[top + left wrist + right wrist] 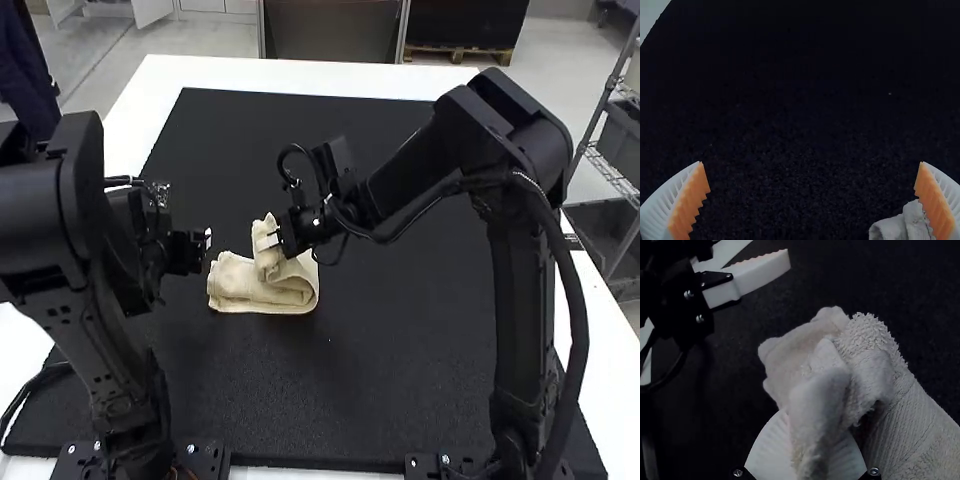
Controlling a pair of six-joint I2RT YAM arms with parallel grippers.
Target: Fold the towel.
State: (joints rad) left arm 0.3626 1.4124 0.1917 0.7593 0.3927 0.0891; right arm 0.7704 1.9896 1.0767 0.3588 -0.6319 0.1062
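- Closest to the high camera was the big black left arm, standing at the left side of the black mat on the white bench.
- The cream towel lay near the middle of the mat, in a narrow, thick strip. It curved up and back over itself at the side near the right arm.
- The right gripper was closed on a raised end of the towel, with cloth pinched between its fingers. It likely held that end up so the top part could go over the bottom part.
- The left gripper had its fingers wide apart, with no cloth between them. A bit of towel was right by one orange pad; I could not tell if they touched. Maybe it was there to help hold or pat the towel.
- The towel was well inside the mat's edges. There was lots of room on the right arm's side and past the towel, but little between the towel and the left gripper, so a bump could happen.
- The fold looked partly made. Next, the raised end needed to go down flat, with its edges lined up, or it might spring open.
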